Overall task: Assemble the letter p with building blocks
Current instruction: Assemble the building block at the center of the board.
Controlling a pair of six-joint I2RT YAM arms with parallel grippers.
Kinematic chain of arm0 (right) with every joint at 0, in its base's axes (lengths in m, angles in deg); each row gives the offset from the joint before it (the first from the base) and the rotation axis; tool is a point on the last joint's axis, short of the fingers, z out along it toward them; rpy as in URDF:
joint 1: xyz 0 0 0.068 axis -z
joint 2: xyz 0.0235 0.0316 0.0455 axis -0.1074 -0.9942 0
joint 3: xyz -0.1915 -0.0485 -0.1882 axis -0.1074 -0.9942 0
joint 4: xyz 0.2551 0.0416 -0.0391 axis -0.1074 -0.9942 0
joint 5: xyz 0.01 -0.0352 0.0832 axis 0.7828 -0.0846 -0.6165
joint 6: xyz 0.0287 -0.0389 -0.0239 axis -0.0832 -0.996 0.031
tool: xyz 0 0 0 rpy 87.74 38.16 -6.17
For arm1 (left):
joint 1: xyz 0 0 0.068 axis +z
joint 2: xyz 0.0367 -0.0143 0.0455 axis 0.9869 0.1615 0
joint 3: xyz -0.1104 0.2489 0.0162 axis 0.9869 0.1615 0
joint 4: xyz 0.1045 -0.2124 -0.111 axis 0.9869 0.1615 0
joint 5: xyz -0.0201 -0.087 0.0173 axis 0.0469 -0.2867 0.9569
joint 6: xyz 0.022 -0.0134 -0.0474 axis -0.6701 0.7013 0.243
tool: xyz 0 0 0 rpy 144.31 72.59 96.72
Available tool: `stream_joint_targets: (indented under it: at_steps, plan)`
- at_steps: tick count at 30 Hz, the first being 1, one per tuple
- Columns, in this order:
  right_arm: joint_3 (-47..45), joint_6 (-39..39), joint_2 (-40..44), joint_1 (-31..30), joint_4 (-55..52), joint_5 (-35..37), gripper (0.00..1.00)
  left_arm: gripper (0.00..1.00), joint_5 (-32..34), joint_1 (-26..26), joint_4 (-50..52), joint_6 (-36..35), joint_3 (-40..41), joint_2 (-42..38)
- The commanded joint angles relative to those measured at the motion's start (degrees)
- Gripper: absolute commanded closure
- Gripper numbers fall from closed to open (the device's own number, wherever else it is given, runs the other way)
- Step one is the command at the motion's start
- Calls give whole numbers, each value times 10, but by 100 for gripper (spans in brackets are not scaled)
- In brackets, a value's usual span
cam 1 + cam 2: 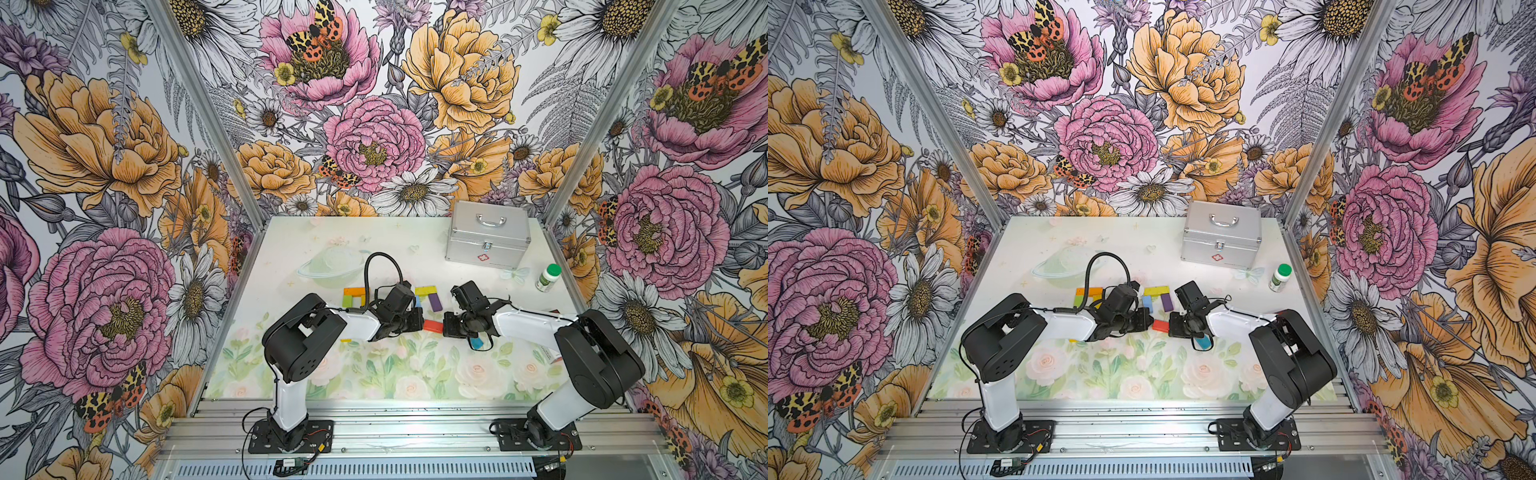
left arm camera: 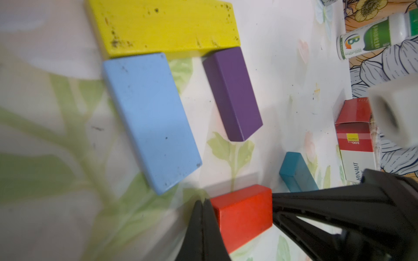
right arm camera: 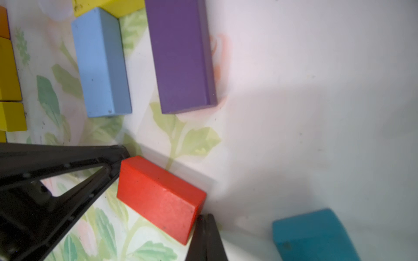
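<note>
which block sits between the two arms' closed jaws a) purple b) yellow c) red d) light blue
c: the red block lies with the left arm's shut jaws at one end and the right arm's at the other, while the purple block lies clear of both.

White links [image 1: 291, 399], black joint housings [image 1: 305, 332], looping black cable [image 1: 380, 253], black bolted base plates [image 1: 320, 432].
</note>
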State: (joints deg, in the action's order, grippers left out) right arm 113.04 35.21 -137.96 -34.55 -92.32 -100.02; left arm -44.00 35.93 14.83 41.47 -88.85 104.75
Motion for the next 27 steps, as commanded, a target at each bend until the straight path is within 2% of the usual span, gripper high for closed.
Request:
stream_joint_targets:
  at_steps: [1,27]
  plan:
    - [6,-20,-42,10,-9,22,97,100,-13,-15,1,0,6,-19]
    - [45,-56,-75,52,-12,13,98,100,-1,-23,47,5,-61,9]
